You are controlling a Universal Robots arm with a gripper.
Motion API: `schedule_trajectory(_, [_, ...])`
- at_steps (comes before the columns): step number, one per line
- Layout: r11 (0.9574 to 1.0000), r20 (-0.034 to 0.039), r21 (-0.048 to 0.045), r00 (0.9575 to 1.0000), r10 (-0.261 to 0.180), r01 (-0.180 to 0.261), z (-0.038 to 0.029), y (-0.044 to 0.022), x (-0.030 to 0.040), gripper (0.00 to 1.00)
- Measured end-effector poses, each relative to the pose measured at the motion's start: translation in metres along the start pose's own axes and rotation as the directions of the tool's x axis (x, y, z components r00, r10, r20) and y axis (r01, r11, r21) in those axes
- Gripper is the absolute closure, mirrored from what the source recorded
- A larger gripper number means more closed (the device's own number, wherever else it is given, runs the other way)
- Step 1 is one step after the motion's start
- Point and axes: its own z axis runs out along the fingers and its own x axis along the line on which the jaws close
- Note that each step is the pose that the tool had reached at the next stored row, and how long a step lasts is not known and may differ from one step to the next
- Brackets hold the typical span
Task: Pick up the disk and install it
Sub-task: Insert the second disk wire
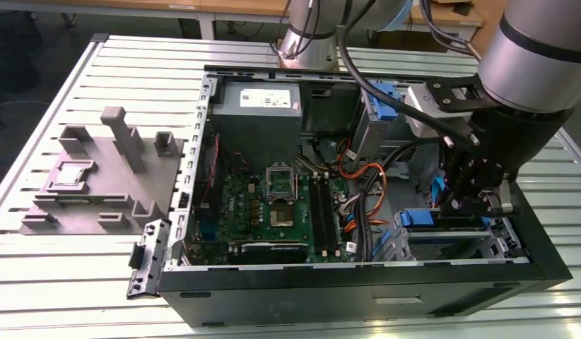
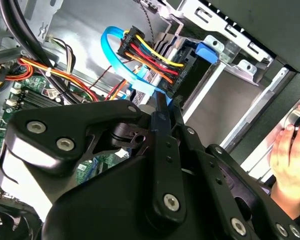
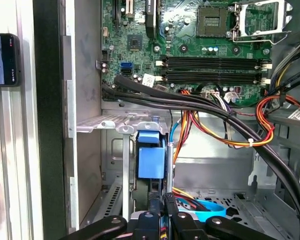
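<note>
The disk [image 1: 418, 217] stands on edge in the drive bay at the front corner of the open computer case, on the exterior view's right. Its blue carrier frame [image 3: 151, 159] shows between the bay's metal rails, and its blue tab [image 2: 208, 51] sits beside a plug with red, yellow and orange wires. My gripper [image 1: 471, 206] reaches down into this bay. In both wrist views its black fingers are drawn close together on a thin blue edge of the carrier, at my gripper [image 3: 163, 202] and at my gripper [image 2: 165, 102].
Thick black cables [image 3: 190, 102] and orange wires run between the bay and the motherboard. The motherboard [image 1: 271, 201] fills the case's middle. A light-blue flat cable [image 3: 206, 209] loops on the case floor. A grey fixture [image 1: 102, 176] stands outside. A person's hand [image 2: 290, 150] rests beside the case.
</note>
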Motion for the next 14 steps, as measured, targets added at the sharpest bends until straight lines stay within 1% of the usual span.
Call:
schedule_trajectory(4, [1.0000,0.0003,0.0017,1.0000,0.000,0.000,0.0015,0.0002,0.0014,0.84])
schedule_trajectory(14, [1.0000,-0.0003,0.0028,1.0000,0.000,0.000,0.0043,0.0005,0.0017,0.84])
